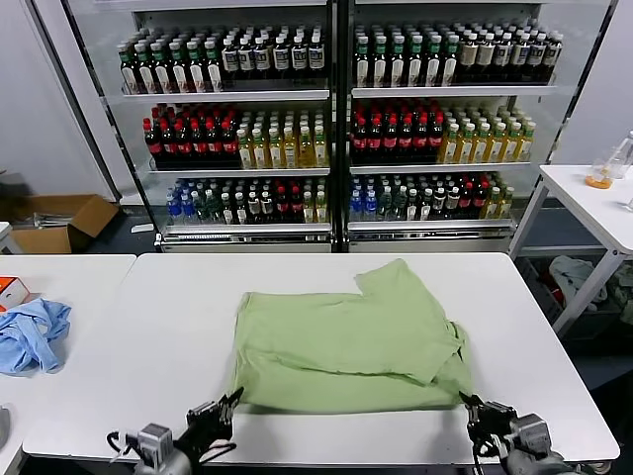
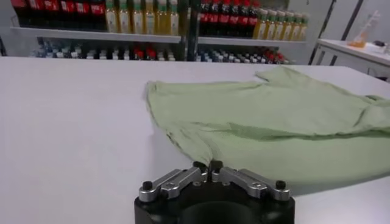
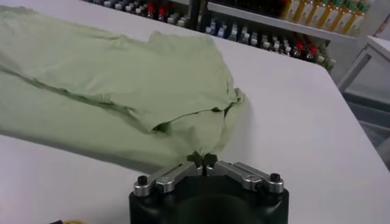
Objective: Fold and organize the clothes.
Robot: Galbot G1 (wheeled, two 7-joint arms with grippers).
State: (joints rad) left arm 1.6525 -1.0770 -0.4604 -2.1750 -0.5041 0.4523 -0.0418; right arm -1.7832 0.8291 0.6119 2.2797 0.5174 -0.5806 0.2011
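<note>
The light green shirt (image 1: 346, 336) lies on the white table (image 1: 168, 327), folded over on itself, with one sleeve pointing to the far side. Its collar, buttons and print are hidden. My left gripper (image 1: 235, 398) is at the shirt's near left corner. In the left wrist view the left gripper (image 2: 207, 165) is shut, with the shirt (image 2: 268, 115) running into its tips. My right gripper (image 1: 465, 401) is at the near right corner. In the right wrist view the right gripper (image 3: 202, 157) is shut on a pinch of the shirt (image 3: 122, 79).
A light blue garment (image 1: 32, 334) and an orange box (image 1: 10, 290) lie on a second table on the left. Glass-door drink coolers (image 1: 336, 119) stand behind. Another white table (image 1: 593, 203) is at the right, and a cardboard box (image 1: 59, 220) sits on the floor.
</note>
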